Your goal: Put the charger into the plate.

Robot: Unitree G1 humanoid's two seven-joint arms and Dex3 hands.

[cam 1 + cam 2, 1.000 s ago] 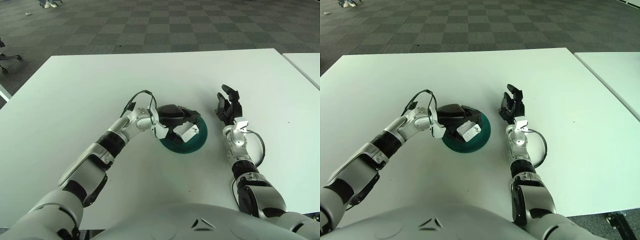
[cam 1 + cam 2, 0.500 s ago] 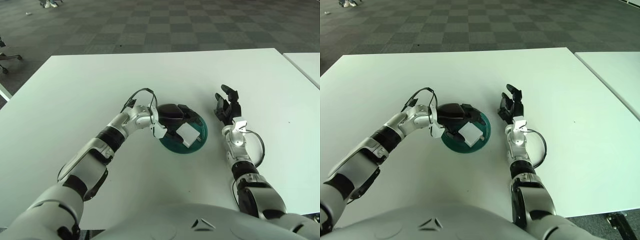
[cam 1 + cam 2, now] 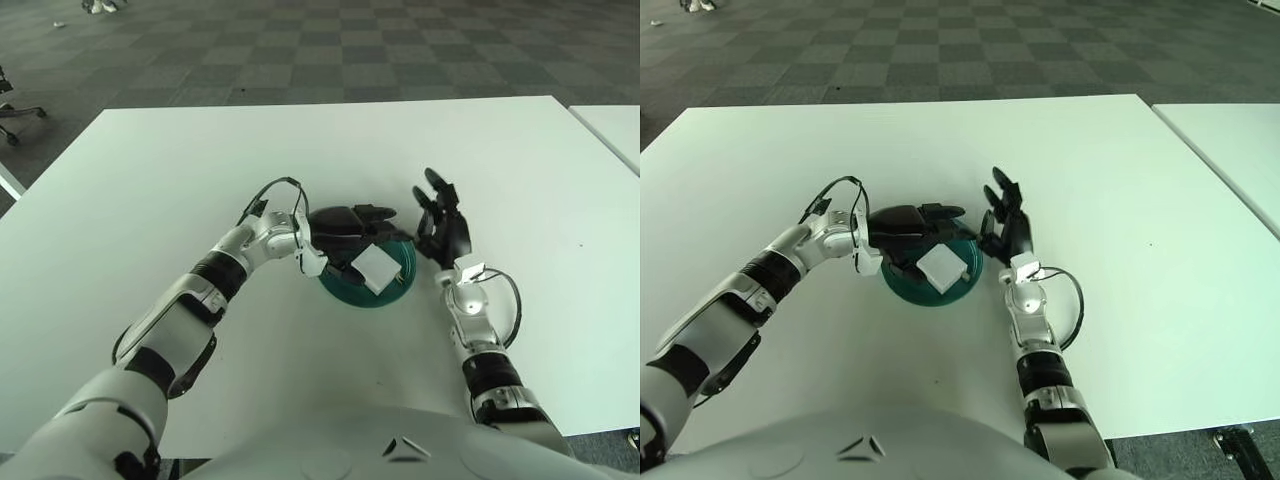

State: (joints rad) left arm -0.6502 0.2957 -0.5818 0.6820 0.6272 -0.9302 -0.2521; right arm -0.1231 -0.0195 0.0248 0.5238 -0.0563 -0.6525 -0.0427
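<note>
The white charger (image 3: 376, 268) lies tilted inside the small teal plate (image 3: 350, 297), near the middle of the white table. My left hand (image 3: 362, 224) hovers just over the plate's far side with its fingers stretched out flat above the charger, no longer wrapped around it. A thumb may still touch the charger; I cannot tell. My right hand (image 3: 440, 222) stands upright right beside the plate's right rim, fingers spread and holding nothing.
The white table (image 3: 150, 200) stretches wide on all sides of the plate. A second table (image 3: 618, 128) begins at the far right across a narrow gap. Checkered carpet lies beyond the far edge, with a chair base (image 3: 18, 112) at far left.
The left hand's fingers have uncurled from the charger, which now lies in the plate. The right hand has moved left to the plate's rim.
</note>
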